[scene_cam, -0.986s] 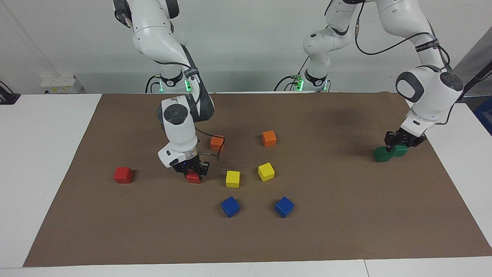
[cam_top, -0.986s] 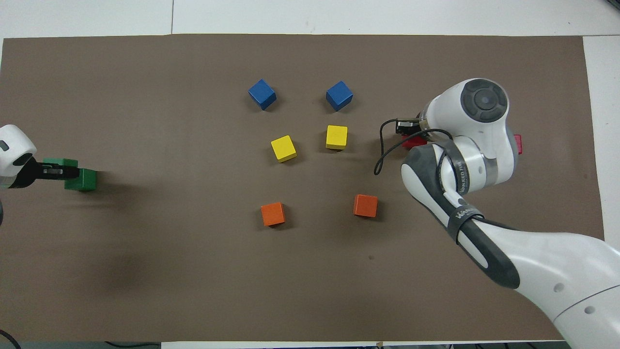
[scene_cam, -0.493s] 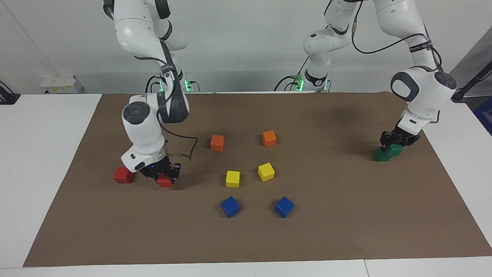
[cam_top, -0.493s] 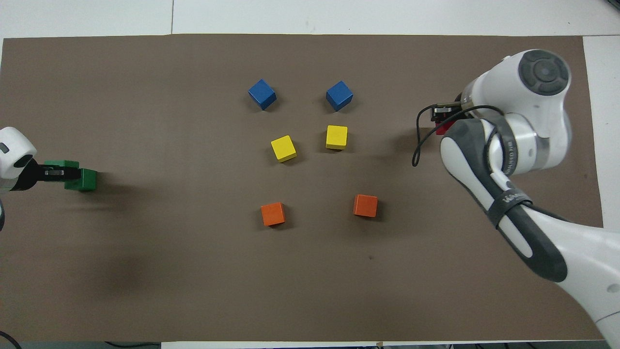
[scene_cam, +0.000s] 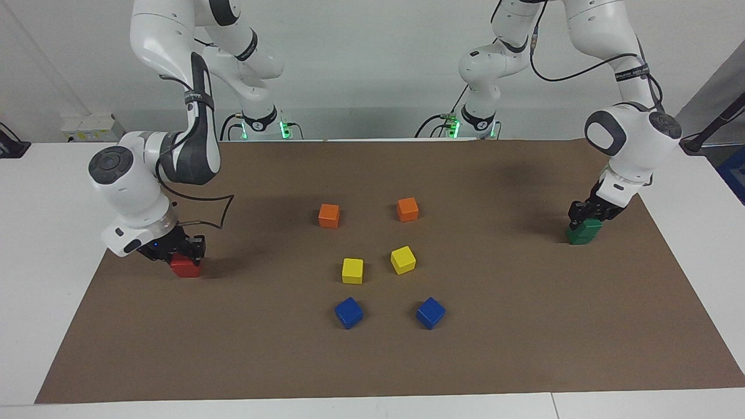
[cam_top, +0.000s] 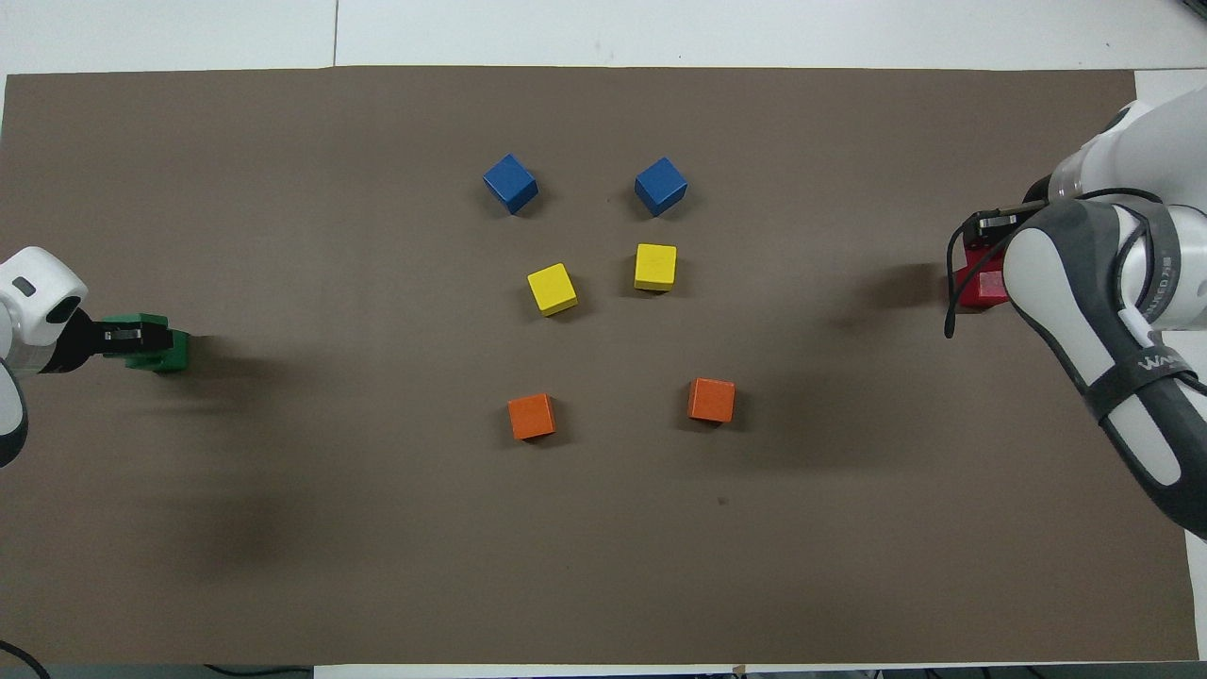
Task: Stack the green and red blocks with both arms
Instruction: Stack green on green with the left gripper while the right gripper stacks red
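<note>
A white counter (scene_cam: 58, 244) carries a large brown mat (scene_cam: 512, 326) that covers most of it. At the robots' end stands a pale wall (scene_cam: 372, 64), and green lights glow at the two arm bases.

In the middle of the mat lie two orange cubes (scene_cam: 329, 215), two yellow cubes (scene_cam: 353, 270) and two blue cubes (scene_cam: 348, 312), the orange pair nearest to the robots and the blue pair farthest.

The right end effector (scene_cam: 177, 250) is at the right arm's end of the mat, pinching a red block (scene_cam: 185, 266) just over a second red one. From the facing view the two red blocks look like one; the overhead view shows two red surfaces (cam_top: 981, 283) slightly shifted, partly covered by the arm.

The left end effector (scene_cam: 588, 215) is at the left arm's end of the mat, pinching a green block (scene_cam: 582, 233) over the other green block. The overhead view shows the two green blocks (cam_top: 156, 344) nearly in line, with the end effector (cam_top: 123, 333) over them. Whether each held block already touches the lower one I cannot tell.

The facing view shows most of the arms and the wall; the overhead view shows only the mat, strips of the counter and parts of the arms.
</note>
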`<action>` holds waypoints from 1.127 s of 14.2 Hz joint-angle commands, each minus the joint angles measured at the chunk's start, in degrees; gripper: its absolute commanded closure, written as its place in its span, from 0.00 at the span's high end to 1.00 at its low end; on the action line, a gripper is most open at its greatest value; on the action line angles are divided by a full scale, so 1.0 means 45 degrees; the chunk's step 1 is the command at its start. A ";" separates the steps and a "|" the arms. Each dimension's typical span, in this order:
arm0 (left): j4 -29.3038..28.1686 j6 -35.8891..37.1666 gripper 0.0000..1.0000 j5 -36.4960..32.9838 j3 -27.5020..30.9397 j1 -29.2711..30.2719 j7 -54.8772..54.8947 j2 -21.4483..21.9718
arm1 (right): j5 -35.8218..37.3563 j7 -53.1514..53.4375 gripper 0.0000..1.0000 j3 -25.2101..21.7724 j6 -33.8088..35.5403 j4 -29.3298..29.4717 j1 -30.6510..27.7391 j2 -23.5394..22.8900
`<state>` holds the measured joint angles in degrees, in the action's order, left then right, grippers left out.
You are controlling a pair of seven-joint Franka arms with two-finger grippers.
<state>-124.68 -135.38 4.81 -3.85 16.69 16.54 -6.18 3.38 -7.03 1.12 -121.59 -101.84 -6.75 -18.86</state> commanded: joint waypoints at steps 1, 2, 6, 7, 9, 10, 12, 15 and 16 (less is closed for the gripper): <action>-0.0242 -0.0364 0.00 0.0084 0.0133 -0.0135 -0.0082 0.0085 | -0.0380 -0.0975 0.00 0.0181 -0.0147 -0.0806 -0.0647 0.0598; -0.0242 -0.0364 0.00 0.0064 0.0133 -0.0116 -0.0063 0.0085 | -0.0380 -0.1210 0.00 0.0181 -0.0147 -0.0787 -0.0822 0.0598; -0.0067 -0.0325 0.00 0.0025 0.0172 -0.0077 -0.0024 0.0006 | -0.0380 -0.1486 0.00 0.0181 -0.0206 -0.0807 -0.1019 0.0617; -0.0028 -0.0364 0.00 0.0025 0.0172 -0.0077 -0.0024 -0.0013 | -0.0380 -0.1466 0.00 0.0181 -0.0264 -0.0826 -0.1020 0.0617; -0.0008 -0.0384 0.00 -0.0014 0.0172 -0.0077 0.0015 -0.0013 | -0.0380 -0.1427 0.00 0.0181 -0.0575 -0.1098 -0.1020 0.0675; -0.0008 -0.0442 0.00 -0.0498 0.0153 0.0000 0.0015 -0.0013 | -0.0380 -0.1407 0.00 0.0181 -0.0848 -0.1293 -0.1020 0.0715; 0.0031 -0.0579 0.00 -0.0873 0.0152 0.0040 -0.0024 -0.0033 | -0.0380 -0.1388 0.00 0.0181 -0.1239 -0.1509 -0.1020 0.0735; -0.0046 -0.0618 0.00 -0.0913 0.0133 0.0040 -0.0063 -0.0013 | -0.0380 -0.1368 0.00 0.0181 -0.1416 -0.1704 -0.1020 0.0812; -0.0124 -0.0715 0.00 -0.0913 0.0152 -0.0018 -0.0082 -0.0013 | -0.0380 -0.1291 0.00 0.0181 -0.1514 -0.1782 -0.1020 0.0813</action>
<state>-124.74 -137.23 1.84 -3.41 16.84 16.57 -6.21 3.02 -12.07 1.30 -126.72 -106.93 -10.53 -17.57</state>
